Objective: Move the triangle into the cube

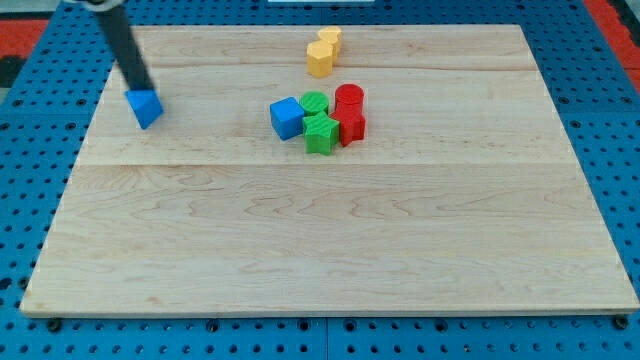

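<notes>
My tip (139,89) rests at the upper-left edge of the blue triangle (146,108), touching it or just shy of touching; the rod is a straight dark matte bar with nothing to open or close and it holds nothing, slanting up toward the view's top left until it leaves the picture. The blue triangle sits near the left side of the wooden board (320,250), at about ten o'clock from the board's centre, a small wedge-like prism of smooth plastic whose narrower end points toward the view's bottom right, roughly five o'clock; its long axis is hard to make out at this size, though the body seems to run from upper left to lower right. The blue cube (286,117) lies well apart from it, at about three o'clock from the triangle, turned so one corner faces the view's bottom. Pressed against the cube's right side is a tight cluster: a green cylinder (314,103) with a ribbed top at the cube's one o'clock, a green star-like block (321,133) at its four o'clock, a red cylinder (349,98) and a red notched block (351,126) further right. At twelve o'clock from the cluster, near the board's top edge, two yellow blocks touch: a yellow hexagonal block (319,58) and a smaller yellow block (330,40) behind it. The board is pale planked wood with visible grain, lying on a blue perforated surface (30,120).
</notes>
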### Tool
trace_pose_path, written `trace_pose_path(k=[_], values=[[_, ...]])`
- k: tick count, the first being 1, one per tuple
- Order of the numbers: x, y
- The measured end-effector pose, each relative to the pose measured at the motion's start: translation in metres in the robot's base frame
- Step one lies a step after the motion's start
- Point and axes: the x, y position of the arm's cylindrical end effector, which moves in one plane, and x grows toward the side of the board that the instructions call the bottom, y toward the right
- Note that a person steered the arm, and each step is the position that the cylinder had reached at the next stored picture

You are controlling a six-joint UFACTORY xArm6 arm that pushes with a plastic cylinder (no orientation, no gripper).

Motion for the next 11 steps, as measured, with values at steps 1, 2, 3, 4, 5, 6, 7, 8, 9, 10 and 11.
trace_pose_path(k=[1,2,3,4,5,6,7,8,9,10,11], values=[[-0.011,-0.042],[0.005,-0.073],[0.022,-0.065],[0.029,-0.014],[0.03,0.024],[0.03,0.091],[0.031,0.128],[0.036,0.136],[0.0,0.087],[-0.054,0.1],[-0.134,0.135]])
